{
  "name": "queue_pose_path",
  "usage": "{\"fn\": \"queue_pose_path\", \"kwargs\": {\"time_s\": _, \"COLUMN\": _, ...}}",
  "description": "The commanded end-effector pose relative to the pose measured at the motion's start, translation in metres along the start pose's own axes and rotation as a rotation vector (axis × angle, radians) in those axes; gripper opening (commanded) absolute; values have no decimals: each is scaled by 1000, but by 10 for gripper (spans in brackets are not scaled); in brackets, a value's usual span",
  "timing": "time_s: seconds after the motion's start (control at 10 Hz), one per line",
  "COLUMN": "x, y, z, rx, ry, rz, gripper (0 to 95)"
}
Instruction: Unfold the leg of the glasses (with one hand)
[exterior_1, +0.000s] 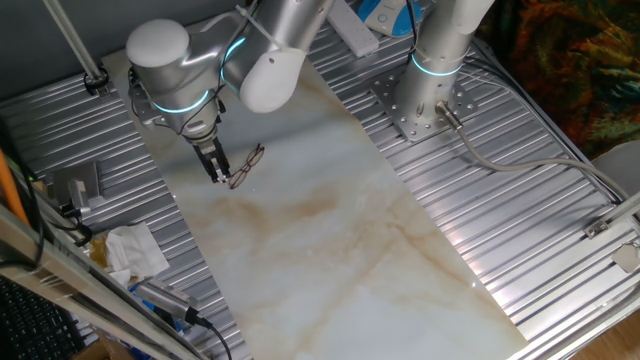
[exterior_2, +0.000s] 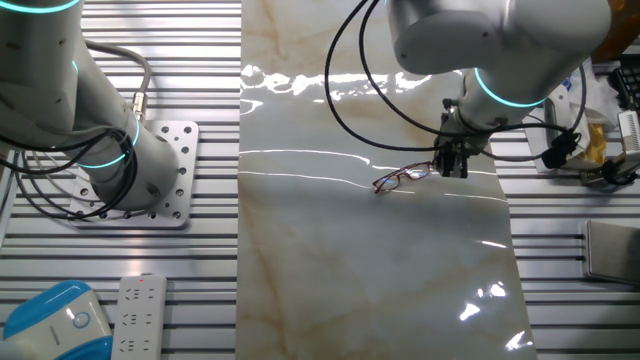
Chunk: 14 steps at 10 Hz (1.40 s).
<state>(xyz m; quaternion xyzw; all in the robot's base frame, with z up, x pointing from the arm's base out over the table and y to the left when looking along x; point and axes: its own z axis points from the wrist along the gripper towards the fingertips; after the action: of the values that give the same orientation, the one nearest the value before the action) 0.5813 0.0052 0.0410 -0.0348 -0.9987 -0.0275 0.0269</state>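
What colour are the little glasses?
Dark reddish-brown glasses; clearest in the other fixed view.

a pale marbled sheet (exterior_1: 330, 240) with brownish veins covers the middle of the worktop (exterior_1: 540, 230), whose bare parts are ribbed silver metal. in one fixed view a crumpled white cloth (exterior_1: 130, 250) lies on the ribs near the left edge, with a small grey metal block (exterior_1: 75, 192) just above it. in the other fixed view a white power strip (exterior_2: 137, 315) lies at the bottom left, just beside a blue and white device (exterior_2: 52, 320). a perforated metal base plate (exterior_2: 165, 175) sits on the ribs to the left of the sheet. a flat grey plate (exterior_2: 612, 250) lies at the right edge. black cables (exterior_2: 345, 95) loop over the sheet's upper part.
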Motion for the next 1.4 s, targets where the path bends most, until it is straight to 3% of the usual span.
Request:
{"fn": "queue_pose_path", "kwargs": {"time_s": 0.1, "x": 1, "y": 2, "z": -4, "rx": -3, "ry": 1, "rz": 3, "gripper": 0}}
{"fn": "queue_pose_path", "kwargs": {"time_s": 0.8, "x": 7, "y": 7, "z": -20, "rx": -32, "ry": -7, "rz": 9, "gripper": 0}}
{"fn": "queue_pose_path", "kwargs": {"time_s": 1.1, "x": 12, "y": 6, "z": -38, "rx": -60, "ry": -8, "rz": 16, "gripper": 0}}
{"fn": "queue_pose_path", "kwargs": {"time_s": 1.4, "x": 16, "y": 9, "z": -44, "rx": -93, "ry": -22, "rz": 30, "gripper": 0}}
